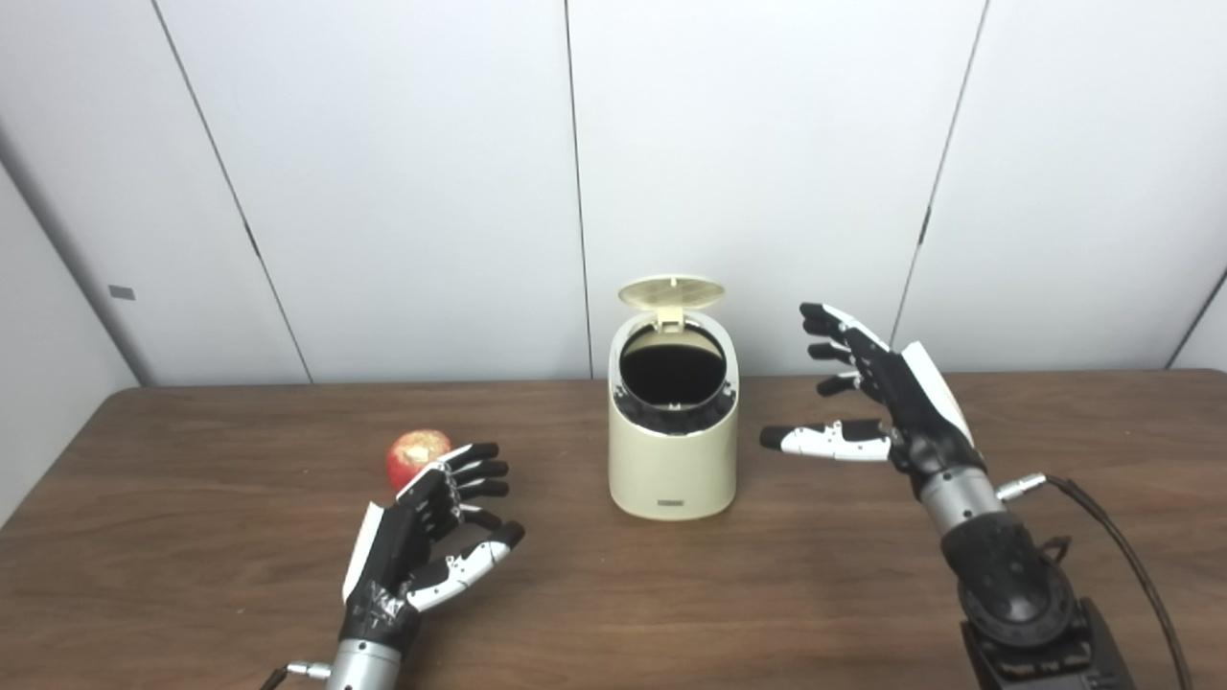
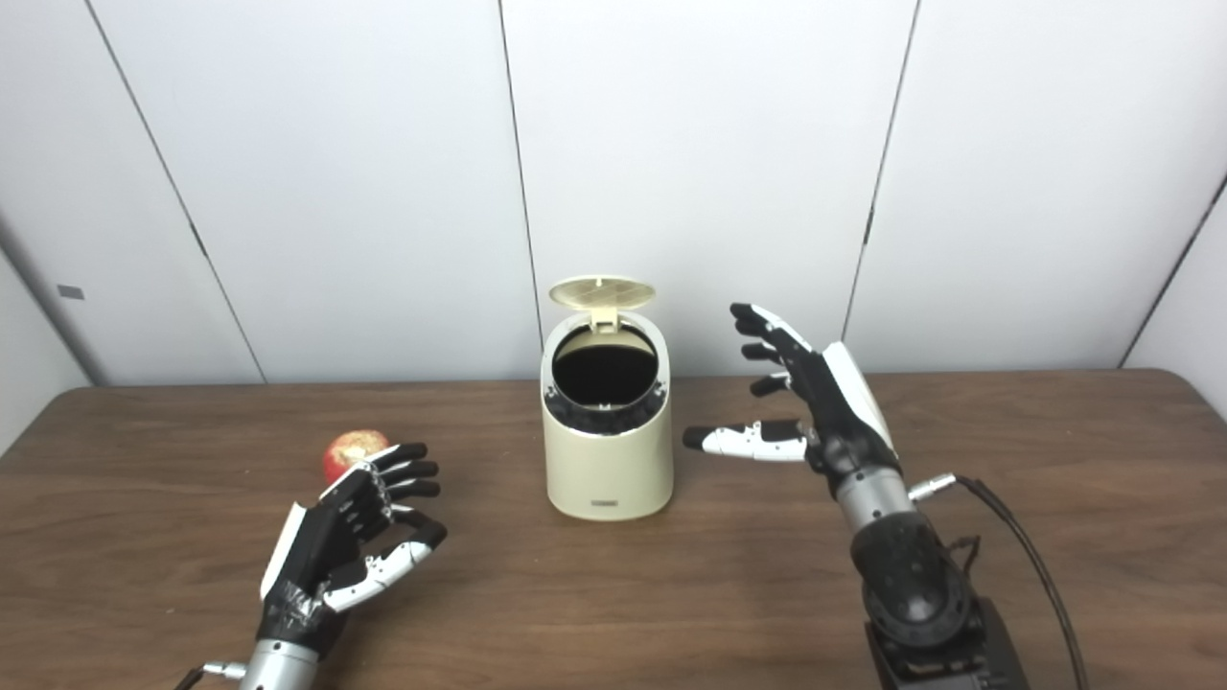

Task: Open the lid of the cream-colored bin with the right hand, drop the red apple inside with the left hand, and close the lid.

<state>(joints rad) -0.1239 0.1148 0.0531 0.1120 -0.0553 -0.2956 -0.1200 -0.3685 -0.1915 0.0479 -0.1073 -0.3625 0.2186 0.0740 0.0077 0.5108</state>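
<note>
White wall panels back a dark wooden tabletop [image 1: 240,479]. Centred far, the cream-colored plastic bin [image 1: 673,458] stands with its round lid [image 1: 671,290] raised. Left, the red apple [image 1: 414,454] lies just beyond the partly closed left hand [image 1: 422,537]. Right hand [image 1: 877,398], spread and empty, hovers right of the bin.

Dark wood-grain table [image 1: 192,537] against a white panel wall [image 1: 383,192].
Wall is made of flat pale panels split by thin dark seams [image 1: 575,192] running top to bottom, some slanted in view. Small grey tag [image 1: 122,292] on the far-left panel. Table top spans the full width, back edge meeting the wall base, rounded back corners. Light is even and soft, with faint shadows on the wood.
</note>
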